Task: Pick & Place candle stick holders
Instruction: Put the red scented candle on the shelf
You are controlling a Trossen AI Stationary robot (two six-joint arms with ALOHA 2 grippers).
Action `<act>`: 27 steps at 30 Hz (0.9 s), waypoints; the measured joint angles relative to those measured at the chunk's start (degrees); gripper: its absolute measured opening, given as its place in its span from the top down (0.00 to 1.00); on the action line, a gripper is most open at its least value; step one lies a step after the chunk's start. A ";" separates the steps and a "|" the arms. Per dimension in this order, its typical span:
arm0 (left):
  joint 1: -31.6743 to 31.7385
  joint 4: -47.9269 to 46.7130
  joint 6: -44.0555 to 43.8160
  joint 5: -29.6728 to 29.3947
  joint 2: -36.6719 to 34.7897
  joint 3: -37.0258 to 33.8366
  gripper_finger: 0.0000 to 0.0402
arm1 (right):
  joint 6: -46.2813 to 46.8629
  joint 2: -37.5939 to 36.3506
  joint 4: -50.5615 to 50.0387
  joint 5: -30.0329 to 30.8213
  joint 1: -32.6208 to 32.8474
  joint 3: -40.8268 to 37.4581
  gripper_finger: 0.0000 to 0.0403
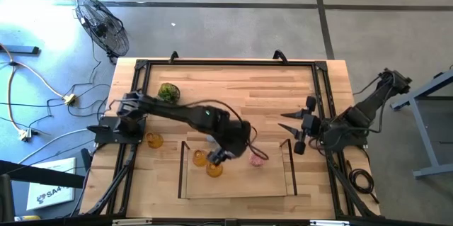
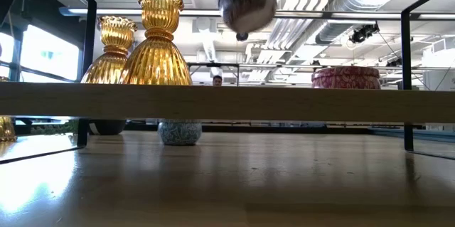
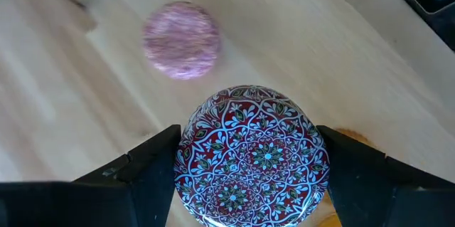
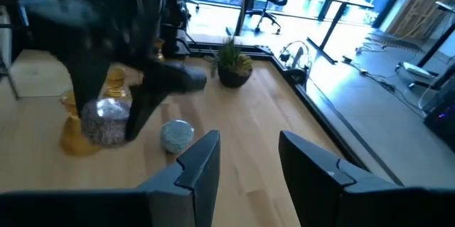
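My left gripper (image 1: 225,154) is over the raised wooden shelf and shut on a purple-looking holder (image 3: 252,156) patterned in red and blue. In the low view this holder (image 2: 245,6) hangs above the shelf. Two amber holders (image 1: 200,158) (image 1: 214,169) and the pink holder (image 1: 258,159) stand on the shelf. A third amber holder (image 1: 153,139) stands on the table left of the shelf. The pale blue holder (image 2: 179,132) stands on the table beyond the shelf. My right gripper (image 1: 294,132) waits open at the table's right side. My left gripper pinches the patterned holder by two opposite sides of its round body (image 3: 193,166), one finger (image 3: 153,166) on each side. The fingers come from above, pointing down. The holder is lifted clear above the shelf (image 2: 245,6), its patterned face turned toward the wrist camera.
A green plant ball (image 1: 168,93) sits at the table's far left. A black frame (image 1: 322,84) runs round the table top. The shelf's right half holds the pink holder. A fan (image 1: 102,24) stands on the floor beyond the table.
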 joint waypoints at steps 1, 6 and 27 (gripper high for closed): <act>-0.51 -0.09 -0.74 0.30 0.62 -0.03 0.30 | 0.73 0.49 0.20 0.09 0.48 0.00 0.65; -2.92 0.63 -3.12 5.19 3.00 0.05 0.29 | 5.38 3.20 0.26 0.47 3.21 0.00 0.65; -4.31 6.70 -5.63 2.09 6.87 0.04 0.28 | 11.34 10.55 7.71 2.24 12.21 0.02 0.65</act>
